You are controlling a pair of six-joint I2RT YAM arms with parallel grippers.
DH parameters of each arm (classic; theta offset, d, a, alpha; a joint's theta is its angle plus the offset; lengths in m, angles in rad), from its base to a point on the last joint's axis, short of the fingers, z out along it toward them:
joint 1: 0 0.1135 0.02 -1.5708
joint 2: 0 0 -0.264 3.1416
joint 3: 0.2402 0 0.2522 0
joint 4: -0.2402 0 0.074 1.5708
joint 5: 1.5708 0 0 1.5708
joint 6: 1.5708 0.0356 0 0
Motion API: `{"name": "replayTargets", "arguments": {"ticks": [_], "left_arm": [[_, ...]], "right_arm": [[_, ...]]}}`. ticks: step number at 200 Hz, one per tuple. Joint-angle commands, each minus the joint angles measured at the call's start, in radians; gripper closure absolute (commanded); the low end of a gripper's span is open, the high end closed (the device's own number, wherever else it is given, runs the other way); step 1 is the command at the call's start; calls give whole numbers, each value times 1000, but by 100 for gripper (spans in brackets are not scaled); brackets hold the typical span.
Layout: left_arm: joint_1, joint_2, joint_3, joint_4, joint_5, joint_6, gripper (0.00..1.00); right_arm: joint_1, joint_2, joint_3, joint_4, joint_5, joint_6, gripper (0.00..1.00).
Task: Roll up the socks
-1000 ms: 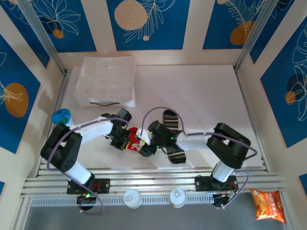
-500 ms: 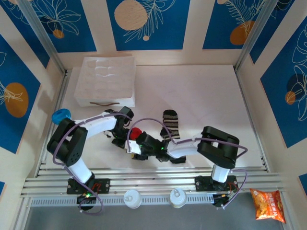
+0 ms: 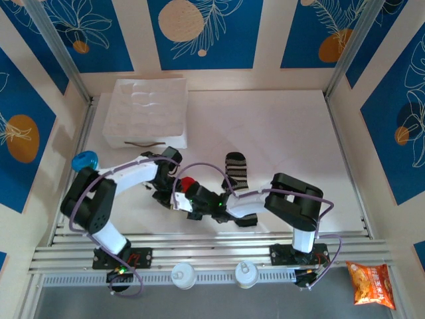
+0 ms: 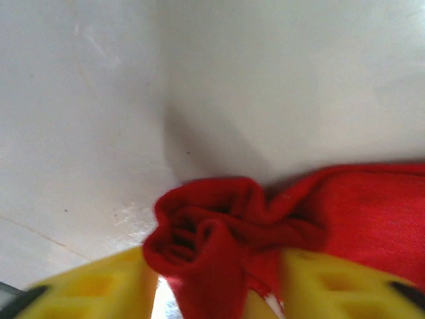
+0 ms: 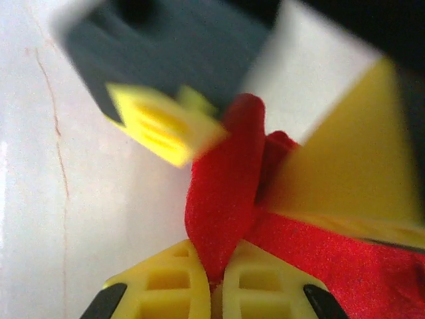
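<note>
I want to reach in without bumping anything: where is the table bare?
The widest bare patch is the right half of the table, from the tray across to its right edge, beyond the striped sock. Crowded: front centre, where the left gripper and right gripper meet at the red sock.

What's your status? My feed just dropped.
Right gripper shut on red sock. Left gripper open around its rolled end. Striped sock partly under right arm.

The overhead view is lit brightly and evenly; soft shadows are cast on the counter [image 3: 279,126]. In the wrist views the yellow fingers [image 4: 99,292] are blurred, while the red sock [image 5: 219,199] is rendered sharper.
</note>
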Motion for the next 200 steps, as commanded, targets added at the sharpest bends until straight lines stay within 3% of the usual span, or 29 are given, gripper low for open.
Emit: {"name": "replayTargets", "arguments": {"ticks": [1, 11, 28, 66, 99, 151, 200], "left_arm": [[23, -152, -27, 11, -83, -19, 30], [40, -205, -59, 38, -96, -9, 21], [71, -291, -136, 104, -94, 2, 20], [81, -376, -275, 259, -6, 2, 30], [39, -385, -314, 340, -22, -23, 42], [-11, -246, -336, 458, -3, -14, 58], [-37, -145, -295, 454, -6, 19, 61]], "right_arm": [[-55, 15, -18, -98, -140, 141, 100], [-81, 14, -13, -117, -211, 181, 100], [-119, 22, 6, -146, -315, 225, 100], [-240, 87, 68, -198, -591, 386, 100], [-318, 166, 136, -246, -775, 487, 100], [-351, 214, 142, -231, -839, 524, 100], [-325, 191, 108, -208, -786, 486, 100]]}}
